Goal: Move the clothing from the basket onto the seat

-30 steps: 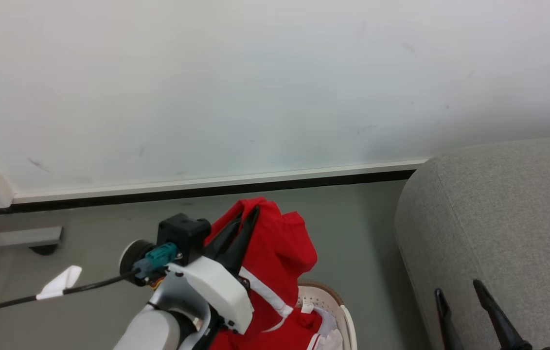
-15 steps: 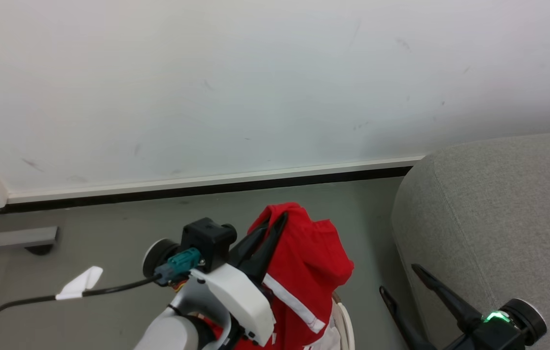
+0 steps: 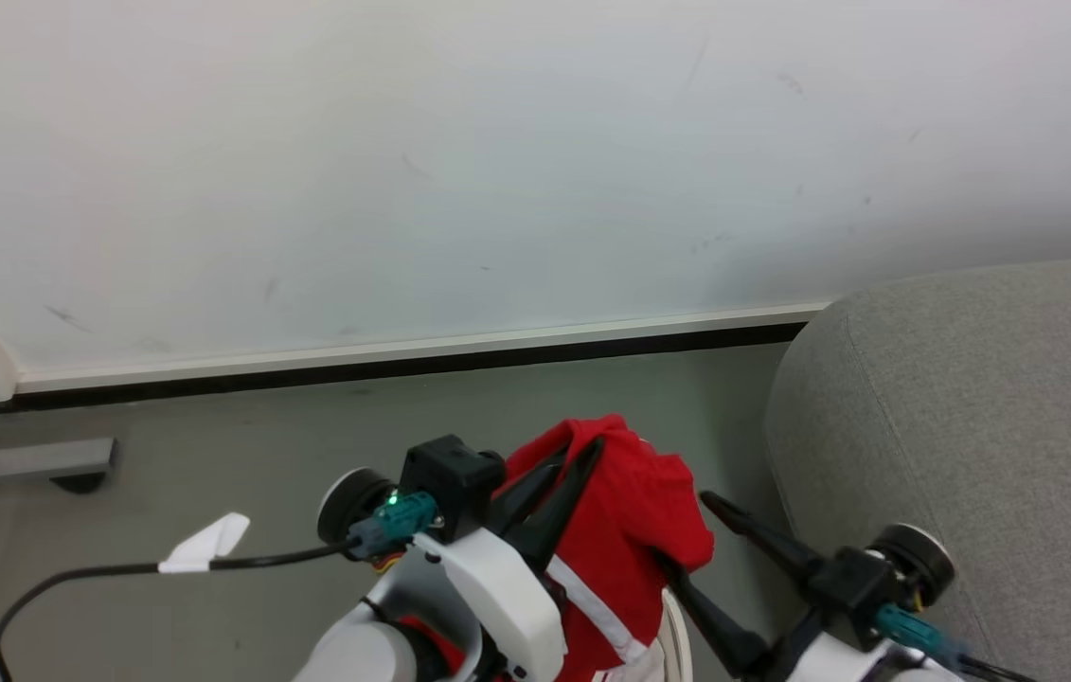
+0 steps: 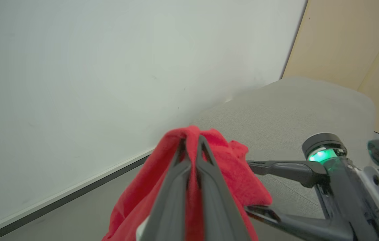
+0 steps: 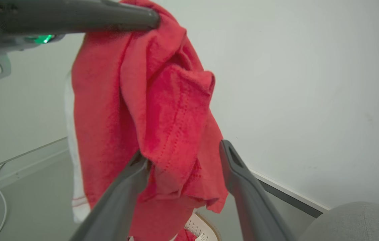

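Much of the head view's right side is taken up by the seat [image 3: 971,426], a grey sofa with a rounded edge, set on a grey floor [image 3: 213,445] against a pale wall [image 3: 497,170]. The clothing [image 3: 634,530] is held up in the air to the left of the seat and apart from it, a bunched red fold with a white stripe running down its side. The basket [image 3: 677,635] is seen just below the hanging fabric at the bottom edge, with a short piece of its white rim showing.

The left gripper [image 3: 582,450] is closed tight on the top of the clothing. The fabric is pinched between the two fingers near their tips and is draped down on both sides of them. The right gripper [image 3: 684,529] is spread wide, with nothing gripped. The lower hanging fold is bracketed by its fingers: one fingertip [image 5: 140,157] is set against the fabric, and the other is kept clear on the wall side.
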Available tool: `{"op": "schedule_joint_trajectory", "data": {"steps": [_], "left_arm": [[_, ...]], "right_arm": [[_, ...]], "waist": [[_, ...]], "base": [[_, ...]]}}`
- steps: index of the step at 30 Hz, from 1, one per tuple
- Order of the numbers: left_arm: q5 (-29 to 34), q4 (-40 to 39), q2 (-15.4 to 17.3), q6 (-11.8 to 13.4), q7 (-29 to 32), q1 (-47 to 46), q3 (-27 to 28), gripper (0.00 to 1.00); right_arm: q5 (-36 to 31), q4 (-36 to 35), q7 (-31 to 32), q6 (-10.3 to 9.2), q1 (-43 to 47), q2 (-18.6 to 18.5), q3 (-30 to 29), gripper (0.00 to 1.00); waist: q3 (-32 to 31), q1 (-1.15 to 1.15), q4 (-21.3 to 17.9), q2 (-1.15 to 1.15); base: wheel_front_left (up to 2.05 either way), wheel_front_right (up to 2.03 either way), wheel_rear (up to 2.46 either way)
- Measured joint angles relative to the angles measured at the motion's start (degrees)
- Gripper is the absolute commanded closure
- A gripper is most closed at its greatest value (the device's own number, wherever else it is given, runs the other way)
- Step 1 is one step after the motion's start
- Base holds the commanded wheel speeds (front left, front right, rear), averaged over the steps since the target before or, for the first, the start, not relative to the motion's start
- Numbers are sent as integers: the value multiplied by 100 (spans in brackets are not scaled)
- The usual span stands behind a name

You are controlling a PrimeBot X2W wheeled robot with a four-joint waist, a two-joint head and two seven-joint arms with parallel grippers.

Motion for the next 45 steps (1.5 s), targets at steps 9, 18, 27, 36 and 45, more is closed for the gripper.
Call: {"op": "schedule_joint_trajectory", "data": {"steps": [9,18,27,36,45], "left_arm": [[-80,-33,-76,-105,76,-103,-214,100],[-90,169,-75,-75,26,-163,-213,100],[-82,344,-8,35,-94,-160,-149,73],[-26,570,-15,160,-336,-132,-160,0],[34,982,-63,138,-756,13,-339,0]], "right_arm": [[1082,1347,-105,2,-881,494,996,73],[2158,1725,-454,1,-1333,442,1597,100],[2426,1769,-570,1,-1448,218,1637,100],[2361,1552,-594,1,-1522,-115,1195,100],[2074,1358,-594,0,-1513,-486,636,100]], "waist": [[17,0,65,0],[39,0,172,0],[46,0,84,0],[109,0,-178,0],[198,0,-671,0]], "base": [[0,0,0],[0,0,0],[0,0,0],[0,0,0],[0,0,0]]}}
